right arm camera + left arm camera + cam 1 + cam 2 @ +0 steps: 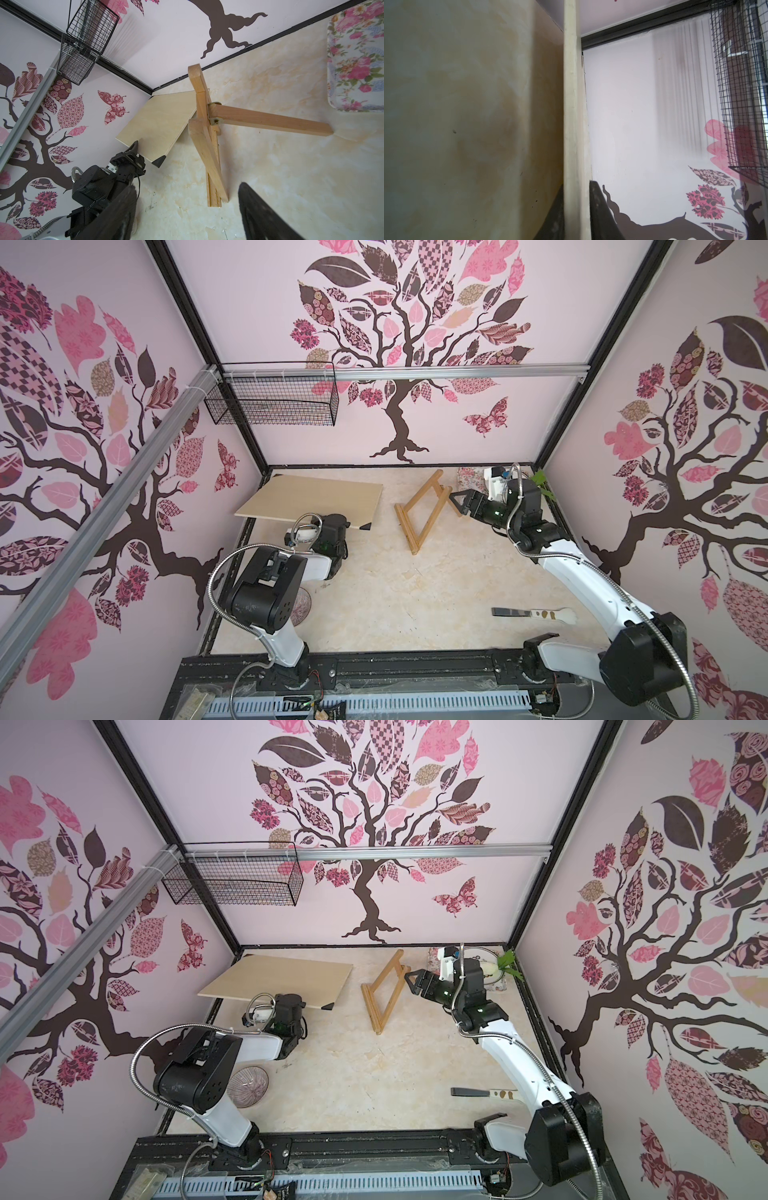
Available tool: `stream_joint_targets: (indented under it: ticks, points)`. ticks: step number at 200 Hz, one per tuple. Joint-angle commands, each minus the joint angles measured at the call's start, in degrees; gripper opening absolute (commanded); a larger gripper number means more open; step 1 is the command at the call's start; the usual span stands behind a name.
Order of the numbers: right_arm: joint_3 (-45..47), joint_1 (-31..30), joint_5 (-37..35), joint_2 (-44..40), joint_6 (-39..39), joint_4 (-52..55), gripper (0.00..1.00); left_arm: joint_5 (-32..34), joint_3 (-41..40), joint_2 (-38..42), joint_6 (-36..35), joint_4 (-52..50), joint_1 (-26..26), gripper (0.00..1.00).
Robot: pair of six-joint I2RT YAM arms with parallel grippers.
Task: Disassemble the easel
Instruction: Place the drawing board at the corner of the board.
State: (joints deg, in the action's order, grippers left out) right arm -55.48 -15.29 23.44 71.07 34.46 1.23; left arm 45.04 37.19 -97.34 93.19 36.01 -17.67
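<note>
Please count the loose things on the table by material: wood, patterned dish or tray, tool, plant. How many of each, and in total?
Wood: 2, the easel and the board.
Patterned dish or tray: 2, the floral tray and the round pink plate.
Tool: 1, the spatula.
Plant: 1, the green sprig.
Total: 6.

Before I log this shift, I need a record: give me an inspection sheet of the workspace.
Surface: marbled tabletop, bare mid-area.
Job's things: easel lying near the back, and wooden board.
Clutter: floral tray, spatula, patterned bowl.
Grippers: left gripper fingers astride the board's edge; right gripper open beside the easel, not touching.
Cables: metal conduit on both arms.
Surroundings: wire basket, tree-print walls.
</note>
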Motion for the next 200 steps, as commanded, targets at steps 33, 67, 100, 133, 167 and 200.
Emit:
stream_joint_targets:
  ticks: [33, 67, 100, 133, 167, 200]
  points:
    - [-1.0, 0.0, -0.6, -1.1, -0.1, -0.4, 0.79, 0.7, 0.8, 1.7, 1.4, -1.4, -0.3, 0.36]
    - [-2.1, 0.0, -0.6, -0.2, -0.3, 0.0, 0.79, 0.1, 0.6, 3.5, 2.3, -6.1, -0.3, 0.47]
    - [-3.2, 0.0, -1.5, 0.5, -1.2, 0.7, 0.79, -0.6, 0.3, 5.3, 2.4, -9.8, -0.3, 0.56]
    - [-4.7, 0.0, -1.4, 2.0, -1.4, 1.5, 0.79, -1.2, -0.7, 6.6, 2.4, -10.1, -0.3, 0.57]
    - [-5.5, 0.0, -1.1, 3.3, -1.2, 1.6, 0.78, -2.0, -1.5, 7.7, 2.4, -10.5, -0.3, 0.57]
    - [-5.8, 0.0, -1.4, 3.9, -1.4, 1.7, 0.78, -2.3, -1.8, 9.0, 1.8, -10.9, -0.3, 0.57]
